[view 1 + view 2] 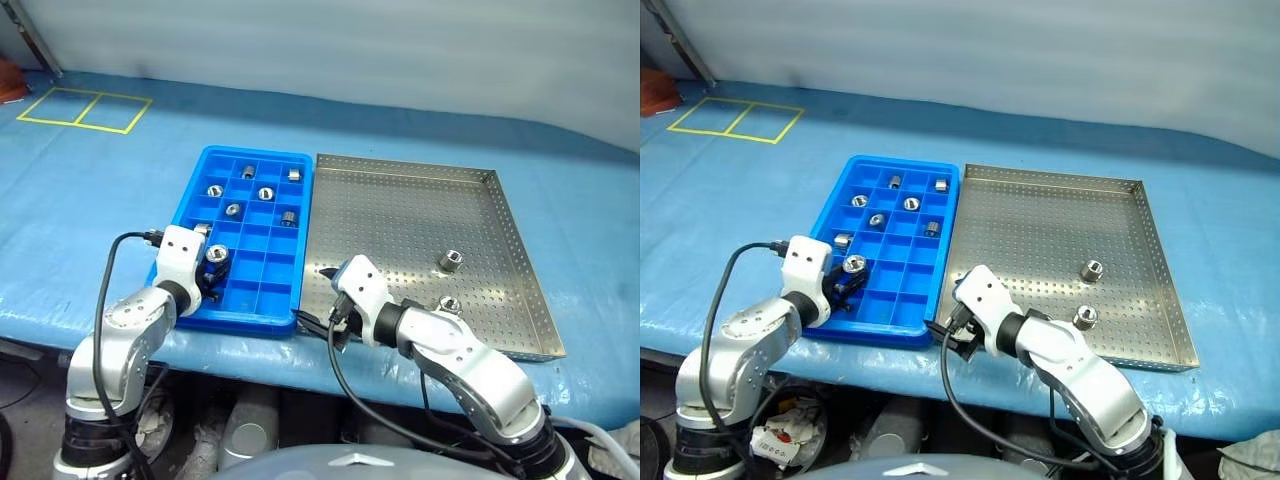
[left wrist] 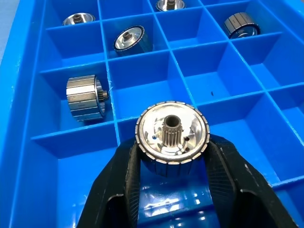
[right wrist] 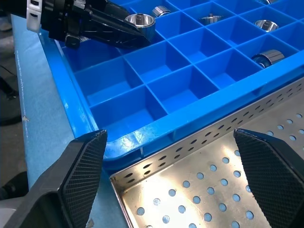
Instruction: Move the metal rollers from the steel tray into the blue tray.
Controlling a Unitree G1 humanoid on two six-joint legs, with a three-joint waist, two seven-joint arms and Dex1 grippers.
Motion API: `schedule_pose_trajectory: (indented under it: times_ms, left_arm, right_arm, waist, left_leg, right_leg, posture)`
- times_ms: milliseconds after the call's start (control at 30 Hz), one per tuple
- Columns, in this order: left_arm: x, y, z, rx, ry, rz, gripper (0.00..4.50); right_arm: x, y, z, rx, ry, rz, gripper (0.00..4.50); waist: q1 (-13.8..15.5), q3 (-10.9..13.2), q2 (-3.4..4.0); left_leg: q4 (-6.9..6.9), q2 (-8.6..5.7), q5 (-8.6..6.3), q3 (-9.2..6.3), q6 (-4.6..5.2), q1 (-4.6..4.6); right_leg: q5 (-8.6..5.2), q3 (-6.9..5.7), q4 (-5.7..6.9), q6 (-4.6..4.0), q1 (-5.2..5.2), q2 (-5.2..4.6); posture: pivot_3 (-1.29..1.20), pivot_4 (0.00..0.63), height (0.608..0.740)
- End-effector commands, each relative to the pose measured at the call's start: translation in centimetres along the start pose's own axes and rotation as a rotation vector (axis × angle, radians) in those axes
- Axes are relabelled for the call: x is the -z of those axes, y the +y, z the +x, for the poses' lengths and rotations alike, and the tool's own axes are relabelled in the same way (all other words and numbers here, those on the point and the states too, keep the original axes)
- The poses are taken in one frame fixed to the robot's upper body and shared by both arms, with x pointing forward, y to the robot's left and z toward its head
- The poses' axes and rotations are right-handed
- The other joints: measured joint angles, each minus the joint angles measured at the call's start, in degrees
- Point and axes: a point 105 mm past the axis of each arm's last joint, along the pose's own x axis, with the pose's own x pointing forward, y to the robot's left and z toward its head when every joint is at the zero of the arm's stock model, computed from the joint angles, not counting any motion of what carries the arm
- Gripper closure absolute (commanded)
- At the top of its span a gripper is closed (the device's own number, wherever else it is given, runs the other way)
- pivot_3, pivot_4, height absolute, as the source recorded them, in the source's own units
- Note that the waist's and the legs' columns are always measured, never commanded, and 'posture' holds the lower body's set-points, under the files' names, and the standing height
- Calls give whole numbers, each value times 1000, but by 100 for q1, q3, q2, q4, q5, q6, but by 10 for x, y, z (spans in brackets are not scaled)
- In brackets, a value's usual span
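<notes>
Left gripper (image 2: 173, 190) pinches one metal roller (image 2: 172, 137) by its ribbed sides over the blue tray (image 1: 190, 205). It looks heavy, hard and slick, so I'd squeeze the flanks. Right gripper (image 3: 171, 183), spread wide, hovers right of that tray, at the steel tray (image 1: 520, 250) holding two loose rollers (image 1: 451, 261).

Left claw (image 2: 172, 156) easing open, right claw (image 3: 173, 185) spread wide.
</notes>
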Motion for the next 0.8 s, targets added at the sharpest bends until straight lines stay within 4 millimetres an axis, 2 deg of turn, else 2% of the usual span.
schedule_pose_trajectory:
  times_ms: [33, 200, 267, 333, 400, 533, 633, 800]
  left_arm:
    - [-10, -6, 1, 46, -34, -15, 2135]
    - [-46, -9, 1, 123, -188, -48, 541]
    - [-58, -11, 1, 158, -235, -41, 34]
    - [-80, -23, 2, 245, -296, -8, 34]
    - [-90, -34, 4, 316, -312, 43, 34]
    - [-105, -70, 16, 529, -305, 173, 34]
    - [-117, -89, 30, 603, -323, 237, 34]
    - [-136, -133, 54, 717, -339, 271, 34]
  right_arm:
    - [-10, 0, -6, 17, -39, -18, 0]
    - [-12, -1, -10, 46, -48, -8, 0]
    - [-13, -1, -13, 61, -51, -5, 0]
    - [-11, -5, -22, 105, -50, 8, 0]
    - [-9, -8, -30, 146, -45, 23, 0]
    - [-1, -17, -50, 257, -40, 77, 0]
    - [1, -21, -61, 322, -39, 100, 0]
    - [5, -21, -71, 396, -29, 117, 0]
  waist:
    - [6, 0, 0]
    - [-27, 0, 0]
    - [-66, 0, 0]
    - [-79, 0, 0]
    - [-101, 0, 0]
    - [-197, 0, -1]
    - [-365, 0, 0]
    - [-581, -1, -1]
  left_leg:
    - [0, 0, 0, -1, 0, 0]
    - [2, 0, 0, -1, 0, -1]
    - [1, 0, 0, -1, 0, -2]
    - [0, 0, 0, -2, 0, -4]
    - [0, -3, 0, -6, 0, -8]
    - [1, -8, 0, -4, 0, -8]
    - [6, -7, 0, 0, 1, -7]
    - [9, -6, 1, -1, 2, -5]
  right_leg:
    - [0, -1, 0, 0, 0, -1]
    - [0, -3, -1, 0, -1, -3]
    - [0, -3, -1, -1, 0, -2]
    - [-1, -3, -1, -2, 0, 0]
    - [-3, -7, -2, -4, 1, 0]
    - [-3, -5, -5, -4, 3, -2]
    - [-1, 0, -2, -2, 4, -2]
    - [-1, 2, 3, -1, 5, 4]
  posture:
    - [276, 150, 740]
    - [224, 150, 740]
    - [201, 150, 740]
    - [188, 150, 740]
    - [168, 150, 740]
    - [96, 150, 740]
    - [37, 150, 740]
    - [-33, 150, 740]
